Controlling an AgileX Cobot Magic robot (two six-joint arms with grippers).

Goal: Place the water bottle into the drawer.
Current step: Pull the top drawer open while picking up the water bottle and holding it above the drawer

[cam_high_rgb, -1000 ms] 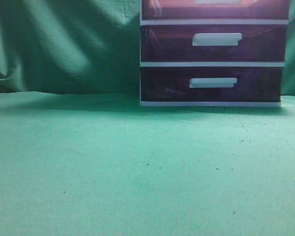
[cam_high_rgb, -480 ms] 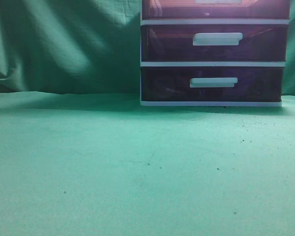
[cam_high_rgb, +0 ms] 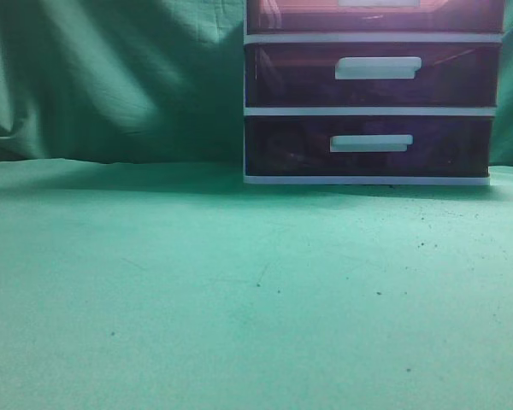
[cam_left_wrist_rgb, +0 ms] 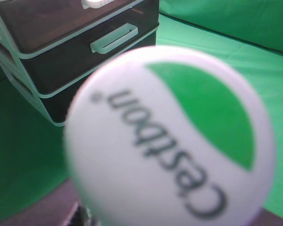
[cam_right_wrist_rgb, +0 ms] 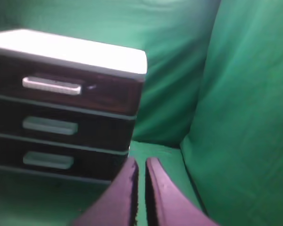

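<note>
Cestbon water bottle fills the left wrist view cap-on, presumably carried by the left tool, whose grip I cannot tell; top drawer looks shut, so the right tool, tips nearly together, hangs near the unit, likely to open it.

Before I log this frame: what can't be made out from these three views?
- Left gripper: hidden in the left wrist view by the water bottle's blurred cap filling the frame; open or shut is unreadable.
- Bottle body: hidden behind its own cap.
- The drawer: cut off by the exterior view's top edge; its left end cut off in the right wrist view.
- Right gripper: absent from the exterior view; right wrist view shows fingers nearly together, holding nothing.
</note>
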